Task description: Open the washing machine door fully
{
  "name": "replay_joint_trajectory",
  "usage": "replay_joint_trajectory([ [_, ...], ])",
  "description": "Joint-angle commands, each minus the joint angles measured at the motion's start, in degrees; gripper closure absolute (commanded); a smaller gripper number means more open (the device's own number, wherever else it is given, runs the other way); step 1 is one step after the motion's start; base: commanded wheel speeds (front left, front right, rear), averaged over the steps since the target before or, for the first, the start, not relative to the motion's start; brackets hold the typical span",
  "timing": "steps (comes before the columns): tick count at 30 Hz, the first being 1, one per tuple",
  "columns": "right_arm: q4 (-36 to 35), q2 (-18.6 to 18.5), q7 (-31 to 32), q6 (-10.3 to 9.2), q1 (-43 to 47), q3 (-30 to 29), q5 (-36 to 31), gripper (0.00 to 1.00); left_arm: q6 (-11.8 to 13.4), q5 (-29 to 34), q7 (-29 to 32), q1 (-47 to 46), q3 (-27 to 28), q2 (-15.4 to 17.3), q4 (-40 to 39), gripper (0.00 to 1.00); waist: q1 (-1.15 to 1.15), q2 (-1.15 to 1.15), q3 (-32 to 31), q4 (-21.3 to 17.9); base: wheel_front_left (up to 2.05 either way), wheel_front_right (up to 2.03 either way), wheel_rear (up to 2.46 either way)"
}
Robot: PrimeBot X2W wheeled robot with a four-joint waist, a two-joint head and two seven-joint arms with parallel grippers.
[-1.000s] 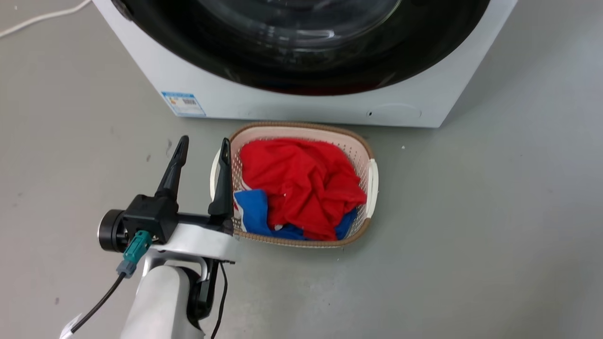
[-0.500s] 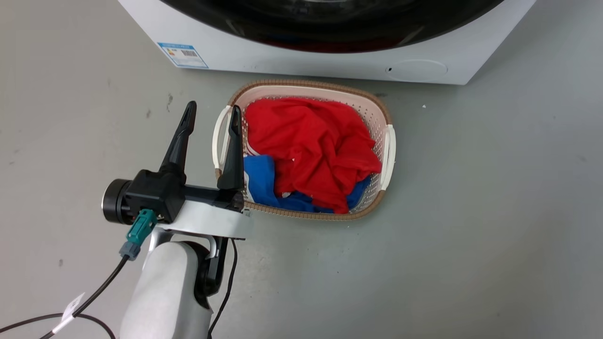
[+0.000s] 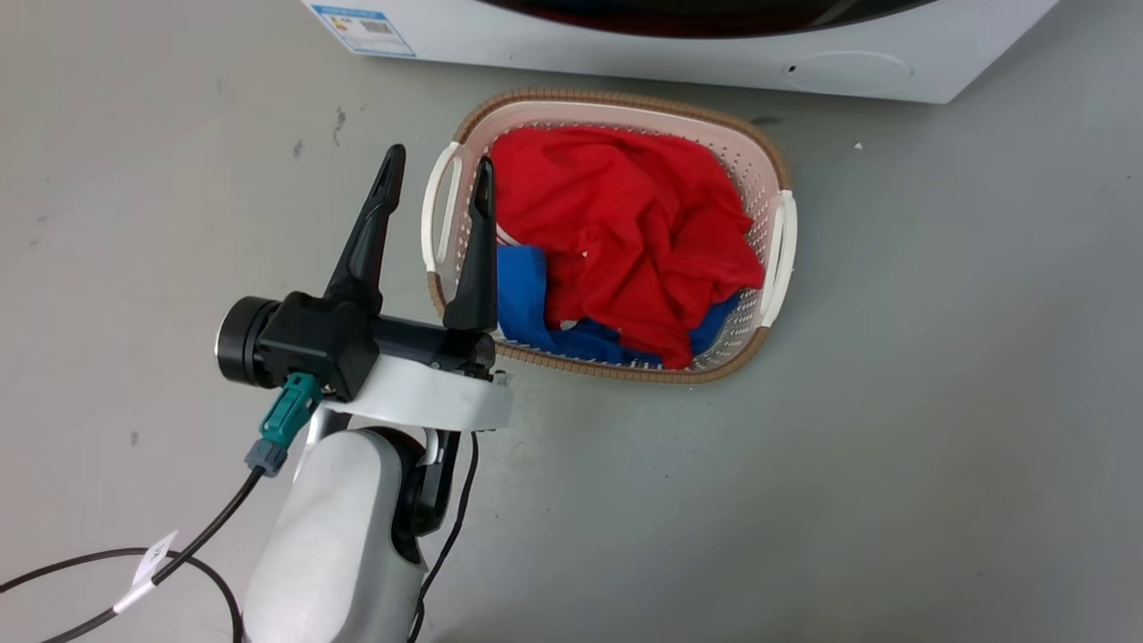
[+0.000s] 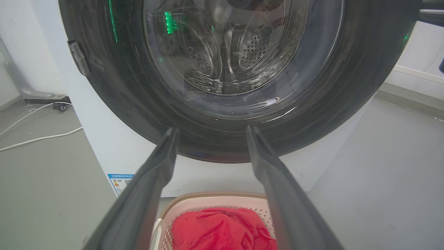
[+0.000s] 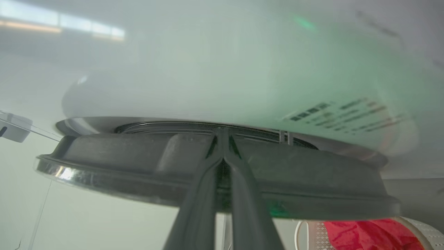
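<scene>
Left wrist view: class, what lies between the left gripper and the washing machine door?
Nothing but air from the left gripper to the washing machine door; the laundry basket stands lower, on the floor.

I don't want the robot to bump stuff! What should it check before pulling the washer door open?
1. Right gripper at the door edge: ok, fingers shut together there.
2. Firmly hooked on it: cannot tell.
3. Left gripper free: ok, open, holding nothing, near the basket.
4. Basket below the door's swing: cannot tell; it sits right in front of the washer.
5. Door fully open: not ok, it covers the washer's front.
</scene>
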Motion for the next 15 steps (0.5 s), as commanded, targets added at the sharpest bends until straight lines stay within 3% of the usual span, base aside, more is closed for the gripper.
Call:
replay_joint_trajectory([
  [1,-0.2,0.4,0.4,0.00,-1.4,-0.3,-0.4,1.00,0.2,-0.1,-0.2,-1.0,-0.2,0.0,-0.4,0.00,-0.01,0.00,0.7,0.6,0.00,0.00,0.00],
  [15,-2.2,3.3,7.9,0.01,-2.4,-4.2,-5.2,1.00,0.9,-0.3,-0.2,-1.4,-1.3,0.0,-0.8,0.00,-0.01,0.00,0.8,1.1,0.00,0.00,0.00],
])
